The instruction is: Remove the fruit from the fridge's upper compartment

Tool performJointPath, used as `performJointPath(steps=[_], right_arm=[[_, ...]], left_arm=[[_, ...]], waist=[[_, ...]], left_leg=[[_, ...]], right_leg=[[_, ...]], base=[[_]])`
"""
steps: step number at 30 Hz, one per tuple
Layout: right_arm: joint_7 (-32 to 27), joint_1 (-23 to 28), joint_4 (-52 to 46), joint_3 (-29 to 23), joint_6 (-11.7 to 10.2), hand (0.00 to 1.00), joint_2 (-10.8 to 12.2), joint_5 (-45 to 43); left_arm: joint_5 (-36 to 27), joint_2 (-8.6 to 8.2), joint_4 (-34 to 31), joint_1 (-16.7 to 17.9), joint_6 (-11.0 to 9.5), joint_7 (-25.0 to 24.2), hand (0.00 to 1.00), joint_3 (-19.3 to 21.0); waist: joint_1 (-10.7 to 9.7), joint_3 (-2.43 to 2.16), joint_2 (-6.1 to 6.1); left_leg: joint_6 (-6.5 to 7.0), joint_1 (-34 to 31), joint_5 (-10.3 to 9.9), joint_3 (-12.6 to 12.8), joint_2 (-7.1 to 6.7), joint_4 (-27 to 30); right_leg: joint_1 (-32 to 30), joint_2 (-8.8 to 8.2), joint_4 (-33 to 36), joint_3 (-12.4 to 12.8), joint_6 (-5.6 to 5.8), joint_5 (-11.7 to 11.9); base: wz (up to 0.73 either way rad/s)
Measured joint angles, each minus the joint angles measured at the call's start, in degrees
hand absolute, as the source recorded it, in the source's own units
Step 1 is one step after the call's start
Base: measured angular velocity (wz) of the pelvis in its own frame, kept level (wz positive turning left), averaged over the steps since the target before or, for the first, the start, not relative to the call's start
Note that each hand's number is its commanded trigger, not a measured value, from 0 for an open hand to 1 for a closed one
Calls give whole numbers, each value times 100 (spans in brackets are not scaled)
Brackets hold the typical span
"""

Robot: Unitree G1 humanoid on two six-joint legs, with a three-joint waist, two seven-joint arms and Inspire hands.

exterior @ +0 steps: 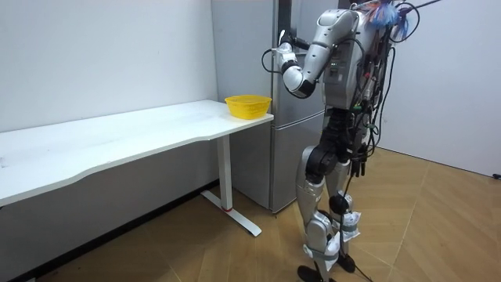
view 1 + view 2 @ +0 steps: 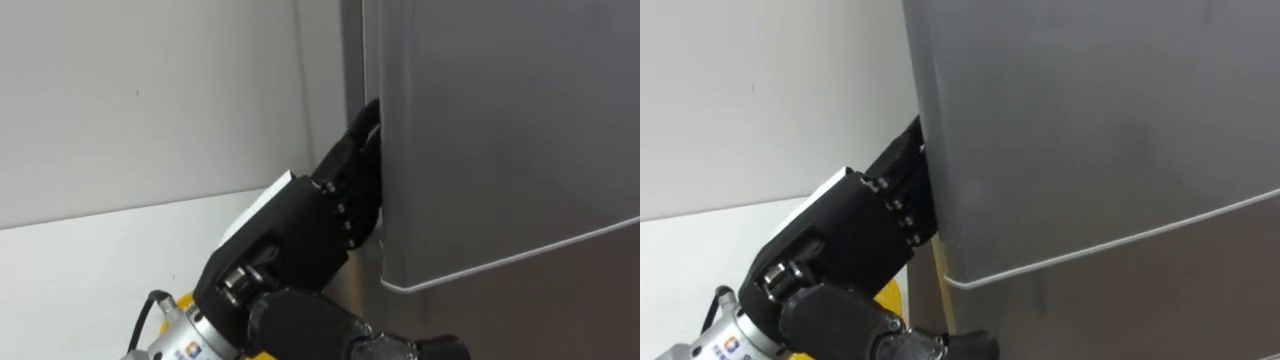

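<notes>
The robot stands upright right in front of the fridge, facing it, with its left arm raised and bent toward the fridge's front. In the eye views the left hand comes up from the lower left and lies against the left edge of the fridge's upper door, on the lower stretch of that edge, just above the seam where the lower door begins. The back of the hand faces the camera. Its far end goes into the dark gap behind the door's edge and is hidden there, so I cannot tell whether the hand is spread or clamped on the door. The upper door's grey face covers the fridge's inside, and the door is slightly ajar. Left of the fridge runs a white table, its near end just beside the fridge's side. A yellow bowl sits on that end of the table, the corner closest to the fridge. A pale wall rises behind the table and meets the fridge's left side. The floor in front of the fridge is wood.
</notes>
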Motion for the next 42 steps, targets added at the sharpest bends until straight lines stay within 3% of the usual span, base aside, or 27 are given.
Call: performJointPath(steps=[1, 2, 18, 34, 42], right_arm=[[7, -6, -1, 0, 0, 0, -5, 12], [18, -23, -1, -2, 0, 0, -13, 11], [57, -78, 29, -2, -11, 0, -35, 19], [3, -87, 57, 7, -5, 0, -35, 103], [-13, -112, 51, 79, -5, 0, -37, 87]], left_arm=[[0, 22, 0, 0, 0, -5, 60, 16], [2, 25, 1, 0, 2, -6, 0, 39], [18, 47, 0, 3, 73, -504, 0, 34], [15, 24, -106, 1, 94, -443, 0, 20], [-10, 8, -122, -12, 95, -279, 0, -8]], waist=[[6, 0, 2], [13, 1, 2], [6, 29, 36], [0, 19, 36], [-128, 20, 31]], left_leg=[[0, -4, 0, 1, 0, 0], [0, -5, 0, -4, 0, -3], [2, 6, 1, 0, 1, 6], [15, -4, 10, 26, -4, -4], [15, 4, 10, 73, -2, -7]], right_leg=[[-1, 0, -2, 1, 0, 0], [-3, 0, -1, 2, 0, 0], [12, 6, 1, 18, -3, 2], [2, 1, 0, 34, -3, 2], [-3, 1, 13, 88, -2, 3]], base=[[0], [0], [0], [0], [-1]])
